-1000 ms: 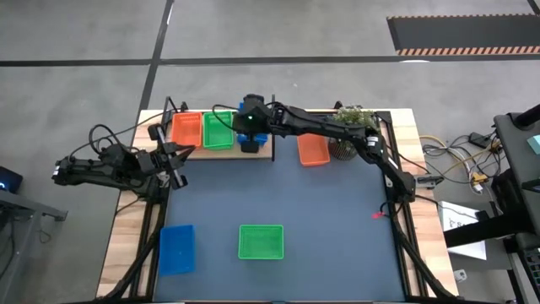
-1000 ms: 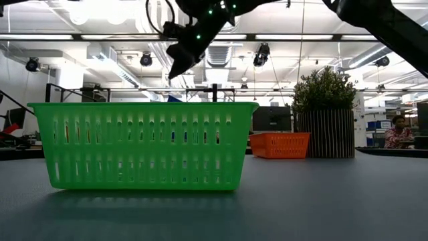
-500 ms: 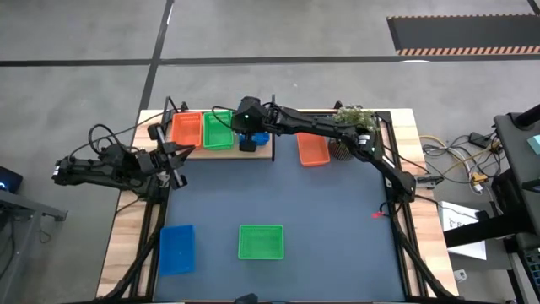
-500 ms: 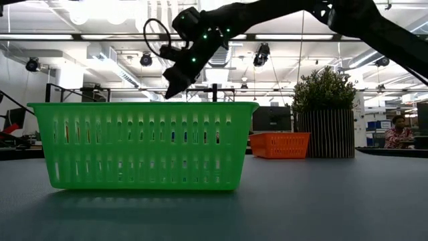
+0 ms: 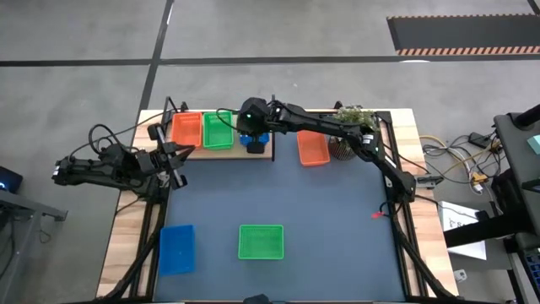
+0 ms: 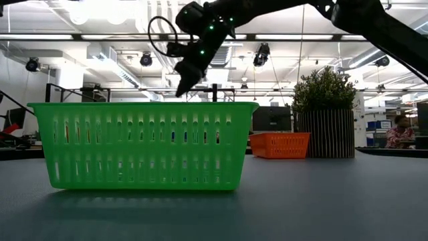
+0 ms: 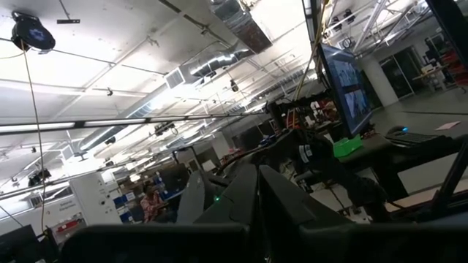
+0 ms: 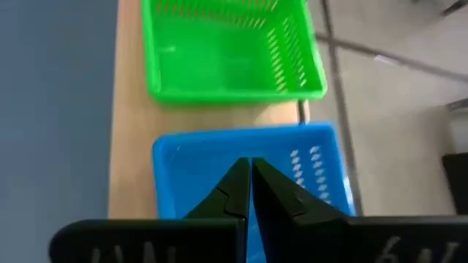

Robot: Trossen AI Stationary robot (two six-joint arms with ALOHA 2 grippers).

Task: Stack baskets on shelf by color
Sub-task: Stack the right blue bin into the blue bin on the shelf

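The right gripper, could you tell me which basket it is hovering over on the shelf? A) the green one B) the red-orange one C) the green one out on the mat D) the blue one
D: in the right wrist view the shut right gripper sits over the blue basket, with the green basket beside it on the shelf.

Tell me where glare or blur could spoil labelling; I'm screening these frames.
Low view: bright ceiling lights glare behind the sharp green basket. Left wrist view: tilted, ceiling strips blown out. Right wrist view: blue basket soft, evenly lit. High view: even, no glare.
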